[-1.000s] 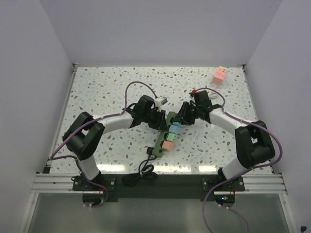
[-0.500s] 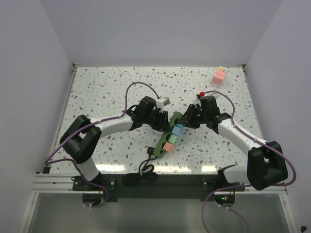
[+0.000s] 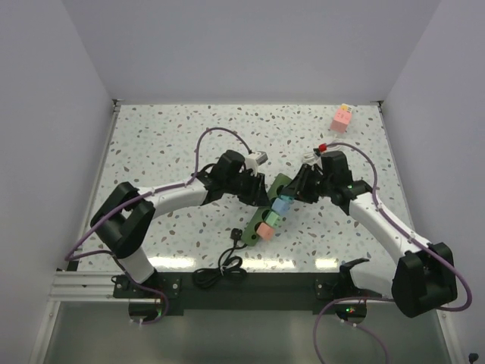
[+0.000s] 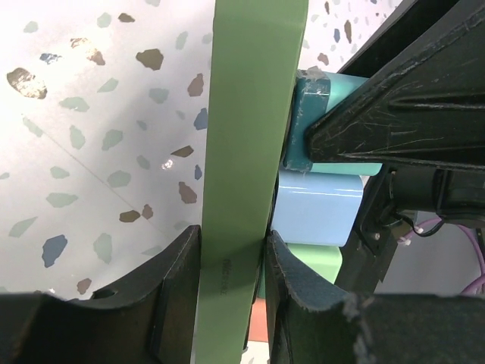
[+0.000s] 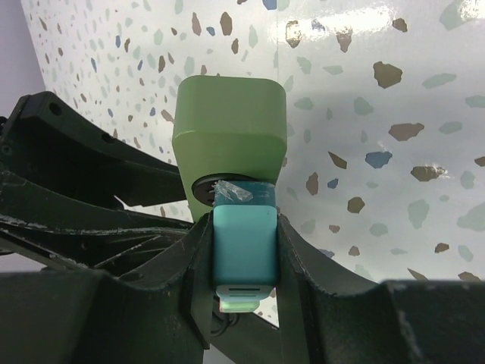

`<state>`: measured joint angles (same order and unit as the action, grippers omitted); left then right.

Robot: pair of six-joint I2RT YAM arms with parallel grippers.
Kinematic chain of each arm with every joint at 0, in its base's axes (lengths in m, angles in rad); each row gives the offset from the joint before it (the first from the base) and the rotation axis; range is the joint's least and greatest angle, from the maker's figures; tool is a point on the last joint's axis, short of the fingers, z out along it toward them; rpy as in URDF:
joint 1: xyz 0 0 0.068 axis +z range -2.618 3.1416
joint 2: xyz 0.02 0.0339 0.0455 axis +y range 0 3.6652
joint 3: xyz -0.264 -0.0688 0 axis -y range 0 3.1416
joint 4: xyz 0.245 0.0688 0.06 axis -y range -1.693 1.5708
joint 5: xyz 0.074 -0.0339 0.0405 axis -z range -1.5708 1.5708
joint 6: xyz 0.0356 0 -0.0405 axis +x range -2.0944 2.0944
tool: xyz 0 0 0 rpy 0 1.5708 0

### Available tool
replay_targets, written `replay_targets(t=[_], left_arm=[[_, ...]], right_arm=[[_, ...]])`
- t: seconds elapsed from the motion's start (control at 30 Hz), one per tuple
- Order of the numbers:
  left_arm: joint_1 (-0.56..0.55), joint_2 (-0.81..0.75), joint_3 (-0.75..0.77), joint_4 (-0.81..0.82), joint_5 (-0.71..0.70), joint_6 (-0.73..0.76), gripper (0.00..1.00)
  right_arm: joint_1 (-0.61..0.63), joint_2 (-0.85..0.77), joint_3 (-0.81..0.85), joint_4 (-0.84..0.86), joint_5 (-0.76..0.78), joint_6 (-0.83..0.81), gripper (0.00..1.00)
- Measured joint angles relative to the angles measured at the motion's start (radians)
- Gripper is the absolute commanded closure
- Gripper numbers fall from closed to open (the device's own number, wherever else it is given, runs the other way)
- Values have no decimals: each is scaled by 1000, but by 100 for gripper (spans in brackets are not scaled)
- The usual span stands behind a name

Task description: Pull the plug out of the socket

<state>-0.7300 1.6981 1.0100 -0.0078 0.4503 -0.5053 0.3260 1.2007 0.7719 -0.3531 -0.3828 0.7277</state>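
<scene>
**Top view.** Pale grey walls are enclosing a speckled table (image 3: 167,136). The socket (image 3: 249,234), a dark-green bar, is lying slantwise near the table's middle, between the two arms. A black cord (image 3: 220,267) is trailing from its near end, and a row of plugs (image 3: 266,227) is sitting along its upper face. The left tool (image 3: 258,191) is meeting the bar's far part from the left, and the right tool (image 3: 294,189) is meeting it from the right. A pink block (image 3: 342,118) is standing well apart, near the far right corner.

**Left wrist view.** The socket (image 4: 239,152) is running up the frame. The left tool (image 4: 231,258) is closing on its two long sides, with both fingers (image 4: 178,284) touching it. A teal plug (image 4: 307,121) is projecting from the bar's right face. A light-blue plug (image 4: 314,208) is sitting just beside it.

**Right wrist view.** The socket's end (image 5: 229,129) is showing just beyond the fingertips. The right tool (image 5: 242,254) is gripping the teal plug (image 5: 242,243) at a narrow opening, with both fingers (image 5: 292,265) pressing its sides. The plug's far end is touching the socket's face. Whether its pins are seated cannot be told.
</scene>
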Motion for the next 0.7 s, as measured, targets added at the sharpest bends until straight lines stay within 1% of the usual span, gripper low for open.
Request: replay_targets(t=[0.1, 0.23, 0.47, 0.6, 0.7], left_arm=[[-5, -8, 6, 5, 0, 0, 100], [-5, -3, 11, -3, -4, 0, 100], [-3, 34, 19, -34, -67, -14, 100], [3, 39, 19, -33, -49, -24, 100], [7, 39, 19, -12, -3, -26, 100]], right_arm=[[-6, -29, 0, -13, 0, -6, 100], [-6, -16, -10, 13, -2, -4, 100], [-14, 129, -10, 97, -37, 17, 100], [-21, 120, 2, 54, -42, -1, 100], [-44, 54, 3, -7, -44, -22, 100]])
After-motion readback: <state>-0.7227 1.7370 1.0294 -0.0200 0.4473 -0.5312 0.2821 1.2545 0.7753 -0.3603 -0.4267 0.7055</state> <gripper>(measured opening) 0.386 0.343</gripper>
